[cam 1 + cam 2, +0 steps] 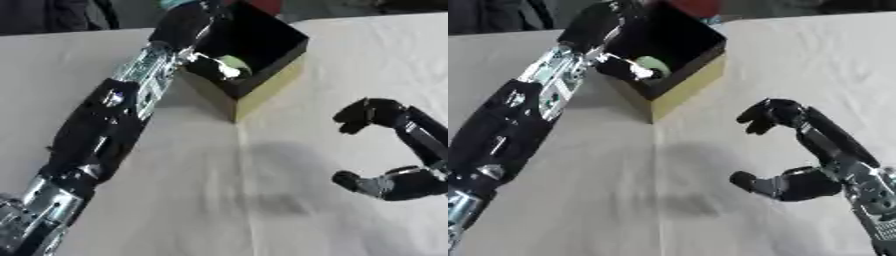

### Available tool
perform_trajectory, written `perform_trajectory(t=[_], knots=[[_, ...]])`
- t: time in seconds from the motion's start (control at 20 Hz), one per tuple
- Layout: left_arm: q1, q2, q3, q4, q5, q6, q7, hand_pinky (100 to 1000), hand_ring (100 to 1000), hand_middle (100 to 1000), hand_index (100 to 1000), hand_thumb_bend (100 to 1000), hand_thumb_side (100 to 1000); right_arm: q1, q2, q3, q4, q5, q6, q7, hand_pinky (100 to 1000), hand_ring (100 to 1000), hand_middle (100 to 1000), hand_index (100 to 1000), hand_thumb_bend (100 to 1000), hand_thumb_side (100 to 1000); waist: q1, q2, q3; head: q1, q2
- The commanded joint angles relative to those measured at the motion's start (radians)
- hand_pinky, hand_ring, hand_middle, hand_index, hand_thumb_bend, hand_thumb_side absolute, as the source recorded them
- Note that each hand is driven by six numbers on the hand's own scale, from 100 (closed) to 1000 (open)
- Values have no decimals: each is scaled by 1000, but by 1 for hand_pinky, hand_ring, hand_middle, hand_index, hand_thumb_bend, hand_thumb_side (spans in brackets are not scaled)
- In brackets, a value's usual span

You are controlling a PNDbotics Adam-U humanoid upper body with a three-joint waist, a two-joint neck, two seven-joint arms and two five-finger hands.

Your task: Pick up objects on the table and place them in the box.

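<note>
Box first: it sits open-topped at the far side of the desk, black inside with yellowish outer walls, and my left robot hand is reaching down into it. At that hand I see a pale green, rounded object with a white bit beside it, just inside the near wall. I cannot tell whether the fingers have hold of it or rest beside it. I judge it light and smooth, likely to slip, so a hold across its widest part would suit best. My right robot hand hovers over bare cloth well apart from the box, fingers and thumb curved, holding nothing. I see no other loose objects on the cloth.
</note>
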Motion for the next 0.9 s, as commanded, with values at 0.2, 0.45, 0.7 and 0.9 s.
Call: perform_trajectory(t=[0.2,0.45,0.7,0.9], knots=[[-12,29,-9,-101,89,4,-22,802,785,764,845,1000,671,-10,-10,-10,-8,-4,-2,-2,633,654,705,771,550,392,-8,-18,6,0,2],[13,96,-25,-242,300,12,-95,777,746,714,825,1000,730,-5,-12,-15,-6,-2,-1,-5,633,654,705,770,551,391,-9,-19,17,-10,-3],[84,217,7,-487,594,80,-175,715,689,651,809,1000,709,1,-15,-22,-3,3,-1,-13,633,653,705,769,553,391,-6,-21,36,-29,-10],[198,306,73,-675,815,164,-167,671,642,608,793,993,736,3,-13,-29,-1,7,0,-21,632,653,704,769,554,391,-10,-19,51,-43,-15]])
